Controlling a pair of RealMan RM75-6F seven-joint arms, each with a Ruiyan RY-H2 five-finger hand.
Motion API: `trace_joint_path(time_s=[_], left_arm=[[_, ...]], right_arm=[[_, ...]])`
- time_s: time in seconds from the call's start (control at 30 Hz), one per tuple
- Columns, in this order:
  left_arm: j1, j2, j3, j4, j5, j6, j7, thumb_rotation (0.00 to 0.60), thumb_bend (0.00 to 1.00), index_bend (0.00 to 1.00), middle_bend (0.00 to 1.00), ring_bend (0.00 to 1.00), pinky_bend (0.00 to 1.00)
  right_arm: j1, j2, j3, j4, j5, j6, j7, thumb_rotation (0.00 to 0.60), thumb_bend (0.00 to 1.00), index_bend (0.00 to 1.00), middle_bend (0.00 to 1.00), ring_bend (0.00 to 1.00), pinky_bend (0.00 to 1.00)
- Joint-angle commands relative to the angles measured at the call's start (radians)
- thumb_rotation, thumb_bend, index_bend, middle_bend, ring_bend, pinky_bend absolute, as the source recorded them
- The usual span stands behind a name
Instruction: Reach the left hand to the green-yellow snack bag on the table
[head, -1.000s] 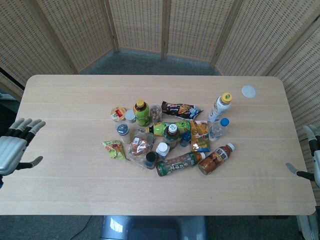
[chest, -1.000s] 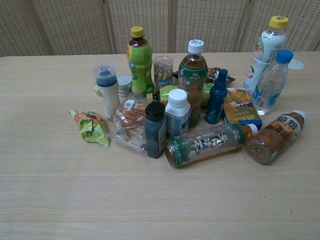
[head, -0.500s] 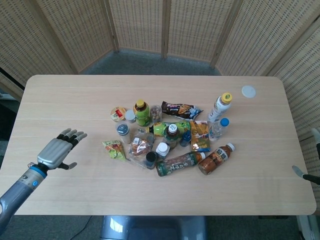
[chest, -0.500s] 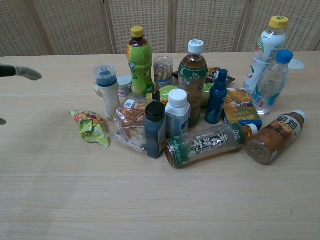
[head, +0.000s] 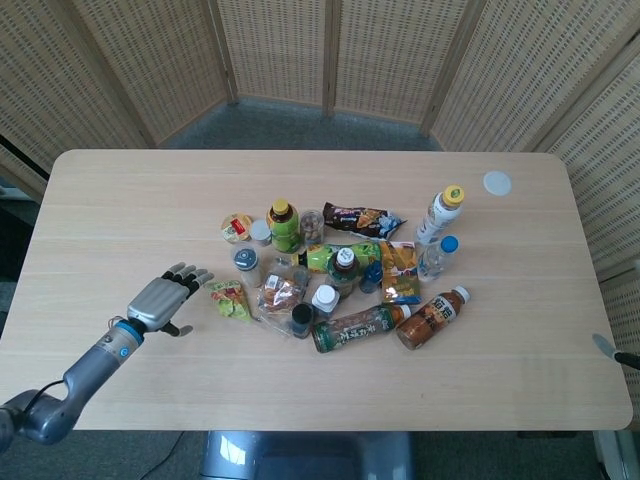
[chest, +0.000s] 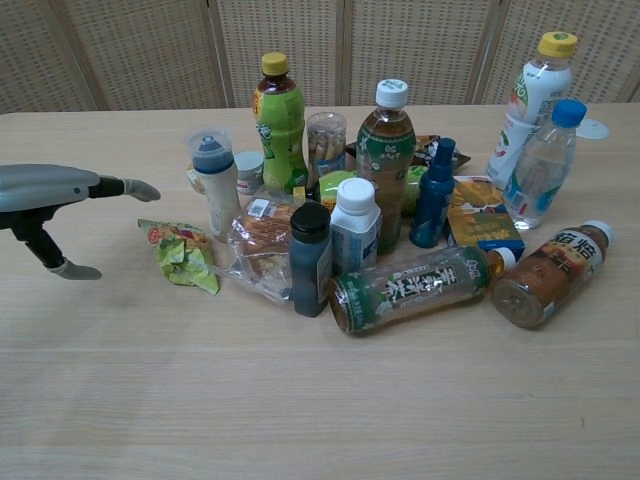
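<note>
Presently the left hand (head: 165, 297) sits at the lower left of the head view, fingers (chest: 128, 187) extended and slightly apart, thumb held off below, holding nothing. The green-yellow snack bag (head: 229, 299) lies flat on the table (head: 120, 200) just right of the fingertips, at the left edge of the clutter; contact is not evident. In the chest view the bag sits below and right of the fingertips, beside a clear-wrapped bread packet (chest: 260, 245). Only a sliver of the right hand (head: 612, 351) shows at the right edge; its finger state cannot be told.
</note>
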Motion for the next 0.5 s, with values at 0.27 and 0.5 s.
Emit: trace_joint_path(time_s=[0.27,0.5], left_arm=[[-0.062,-0.132,-0.018,0.099,-0.051,-0.036,0.024,0.600,0.28,0.21,0.14,0.12,0.00],[-0.067,-0.218,0.005,0.183,0.010,0.017,0.021,0.600,0.28,0.43,0.36,0.36,0.00]], right_arm=[[-0.022,0.011,-0.002,0.002,0.009,0.019,0.012,0.515,0.02,0.00,0.00,0.00,0.00],[-0.033,0.016,-0.002,0.005,0.011,0.030,0.017,0.517,0.02,0.00,0.00,0.00,0.00]])
